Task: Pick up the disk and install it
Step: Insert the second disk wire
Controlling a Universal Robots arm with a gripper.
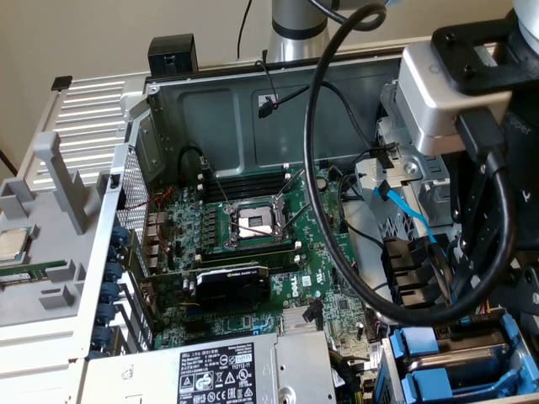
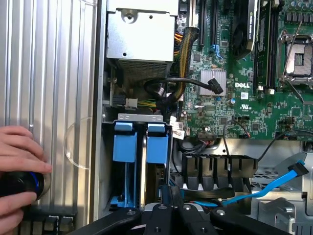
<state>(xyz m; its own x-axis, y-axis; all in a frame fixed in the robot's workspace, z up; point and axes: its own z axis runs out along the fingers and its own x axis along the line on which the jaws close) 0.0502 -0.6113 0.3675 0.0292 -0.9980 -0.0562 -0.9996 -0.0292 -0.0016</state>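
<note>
Two blue plastic frames stand side by side in the drive bay (image 2: 138, 117) at the case's corner. The disk (image 2: 157, 143) is the one nearer my gripper, and a thin silver metal edge (image 2: 143, 169) shows beside it. My gripper (image 2: 172, 196) is shut, its black fingertips together just off that frame's near end. I cannot tell whether they pinch the frame or only touch it. In the exterior view the blue frames (image 1: 446, 358) lie at the lower right, under the arm's wrist (image 1: 446, 93).
The open case holds a green motherboard (image 2: 234, 103), an empty processor socket (image 1: 253, 223), a grey power-supply box (image 1: 215, 370) and black cable bundles. A blue flat cable (image 2: 274, 183) runs close beside my fingers. A person's hand (image 2: 19, 161) rests on a black round thing outside the case wall.
</note>
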